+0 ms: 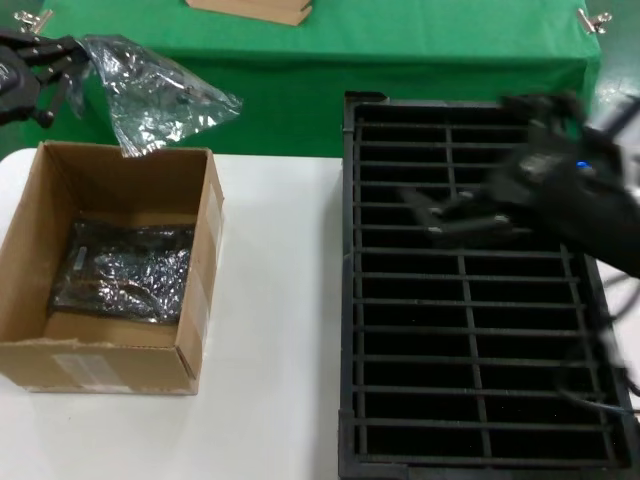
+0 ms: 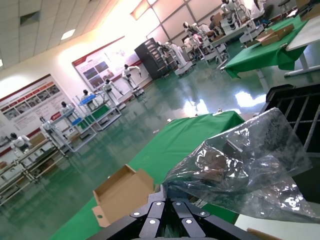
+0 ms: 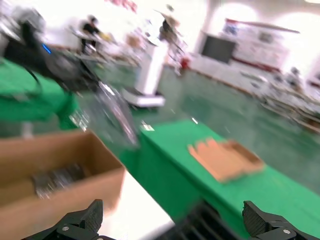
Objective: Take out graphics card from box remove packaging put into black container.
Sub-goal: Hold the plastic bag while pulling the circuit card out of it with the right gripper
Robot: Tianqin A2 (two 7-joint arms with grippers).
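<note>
Above the box's point(image 1: 110, 270) far rim, left pincer point(image 1: 45, 75) pinches packaging point(image 1: 155, 95); right pincer point(image 3: 170, 225) spread.

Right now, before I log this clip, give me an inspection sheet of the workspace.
Surface: white table, green cloth behind.
Box: box open at the table's left, one bagged card inside.
Packaging: empty packaging held up above the box's far edge.
Black container: black container on the right; visible slots empty.
Clutter: tan box on the cloth.
Grippers: left gripper shut on the packaging; right gripper open over the container.
Cables: cables at the container's right edge.
Surroundings: hall with other robot stations.
</note>
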